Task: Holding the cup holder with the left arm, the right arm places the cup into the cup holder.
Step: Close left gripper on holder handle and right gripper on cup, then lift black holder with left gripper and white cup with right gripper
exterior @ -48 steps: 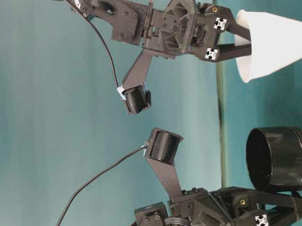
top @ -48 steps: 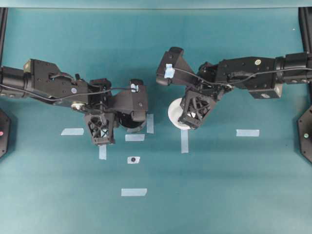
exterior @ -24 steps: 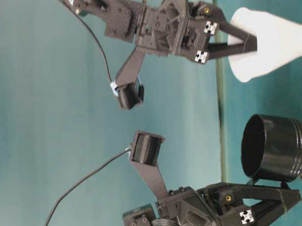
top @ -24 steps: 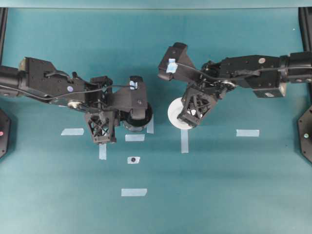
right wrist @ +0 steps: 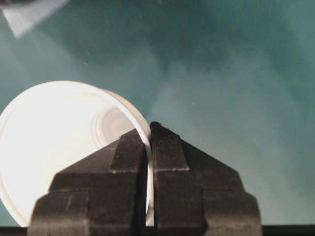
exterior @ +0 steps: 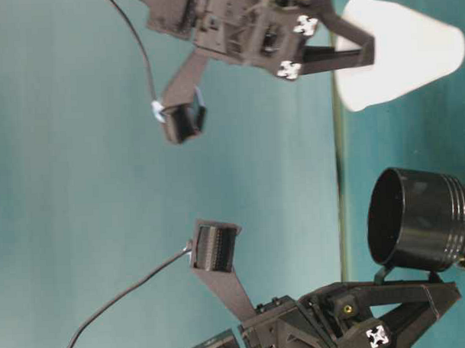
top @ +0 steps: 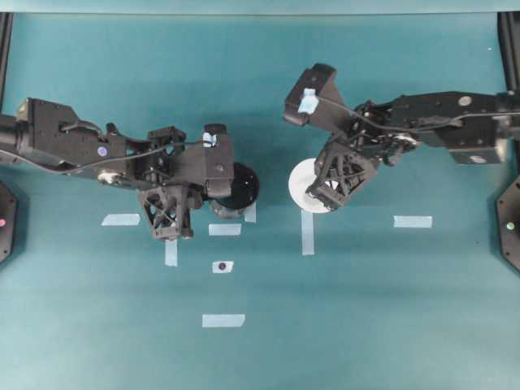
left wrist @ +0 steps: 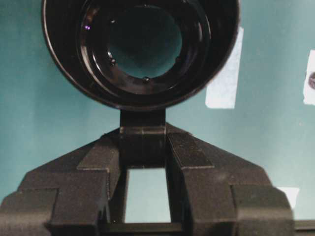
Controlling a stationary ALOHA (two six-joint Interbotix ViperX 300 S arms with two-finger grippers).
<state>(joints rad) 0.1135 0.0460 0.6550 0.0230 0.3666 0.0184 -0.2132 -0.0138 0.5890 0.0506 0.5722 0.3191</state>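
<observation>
- Right gripper [right wrist: 149, 147] is pinched tight on the cup [top: 305, 185] rim.
- Left gripper [left wrist: 145, 152] clamps the cup holder [top: 238, 187] tab; holder lies leftward of the cup, seemingly level with it.

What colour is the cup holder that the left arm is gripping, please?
Glossy black; the cup holder shows best in the left wrist view.

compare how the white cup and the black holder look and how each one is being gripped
The cup is matte white and tapers to a small base; the cup holder is a glossy black, straight-sided ring, open through.
The right gripper pinches the cup's thin wall at the rim, one finger inside; the left gripper clamps only the holder's small side tab.
Both are round, open-mouthed and apart from each other.
</observation>
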